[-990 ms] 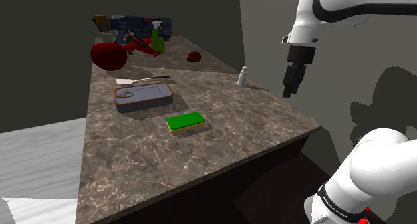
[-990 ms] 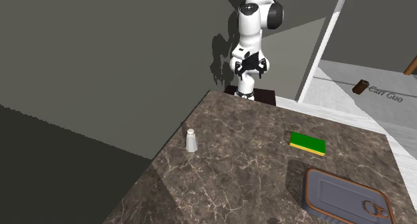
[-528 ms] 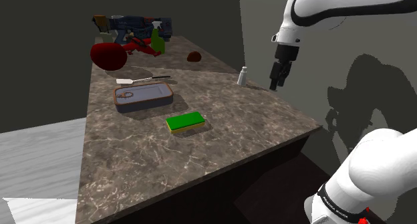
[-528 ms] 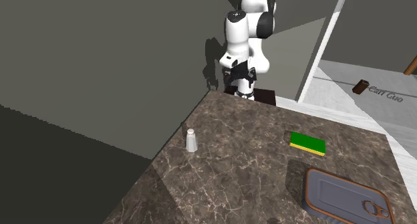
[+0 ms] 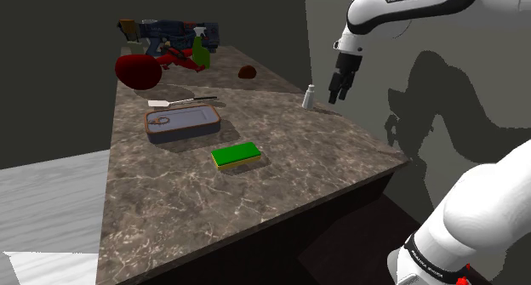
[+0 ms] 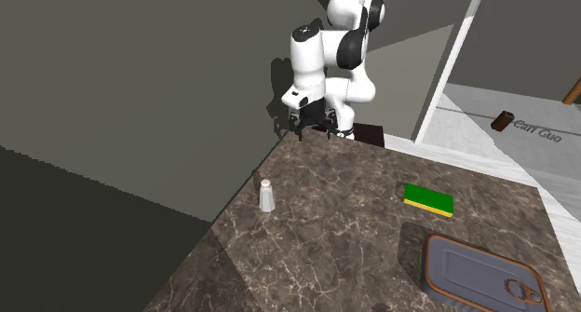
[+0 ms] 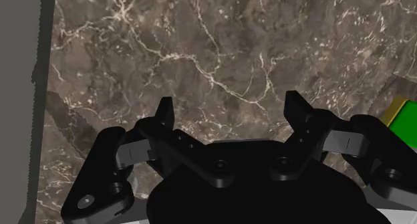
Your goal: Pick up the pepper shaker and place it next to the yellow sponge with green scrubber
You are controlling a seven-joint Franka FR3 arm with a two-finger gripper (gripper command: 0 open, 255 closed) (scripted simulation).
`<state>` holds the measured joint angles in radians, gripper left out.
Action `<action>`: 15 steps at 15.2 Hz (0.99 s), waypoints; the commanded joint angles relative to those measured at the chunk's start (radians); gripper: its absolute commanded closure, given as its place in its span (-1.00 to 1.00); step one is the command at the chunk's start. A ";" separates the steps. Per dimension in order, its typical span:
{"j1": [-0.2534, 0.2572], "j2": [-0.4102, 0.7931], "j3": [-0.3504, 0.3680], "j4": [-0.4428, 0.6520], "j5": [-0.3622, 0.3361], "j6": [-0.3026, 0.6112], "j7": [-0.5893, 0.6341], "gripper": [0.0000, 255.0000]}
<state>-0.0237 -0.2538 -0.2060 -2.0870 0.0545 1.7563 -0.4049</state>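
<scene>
The pepper shaker [image 5: 310,96] [image 6: 267,196], small, pale grey and capped, stands upright near the counter's wall-side edge. The sponge [image 5: 236,155] [image 6: 428,199], yellow with a green top, lies flat toward the counter's front; a corner of the sponge [image 7: 403,119] also appears beside the gripper. My black gripper [image 5: 338,92] [image 6: 307,128] hangs in the air just to the shoulder view's right of the shaker, a little above it and not touching it. In the wrist view the gripper [image 7: 230,112] is open, its fingers [image 7: 165,112] apart over bare marble with nothing between them.
A closed, rounded-rectangular tin [image 5: 181,123] [image 6: 479,273] lies behind the sponge, with a white-bladed utensil [image 5: 181,100] past it. Red objects [image 5: 138,69], a green spray bottle [image 5: 200,49] and clutter crowd the far end. A grey wall runs along the shaker's side of the brown marble counter [image 5: 281,181].
The arm has swung toward the counter: the gripper moved to the shoulder view's left and slightly up, from beyond the counter edge to just beside the shaker. Nothing on the counter moved.
</scene>
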 commanded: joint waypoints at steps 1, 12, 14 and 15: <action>-0.004 0.069 -0.017 0.063 0.008 0.020 -0.030 -1.00; -0.058 0.456 -0.072 0.491 0.106 0.041 -0.175 -1.00; -0.077 0.534 -0.075 0.594 0.130 0.026 -0.196 -1.00; -0.088 0.574 -0.075 0.651 0.142 0.016 -0.205 -1.00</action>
<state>-0.0975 0.2755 -0.2780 -1.4968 0.1823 1.7827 -0.5933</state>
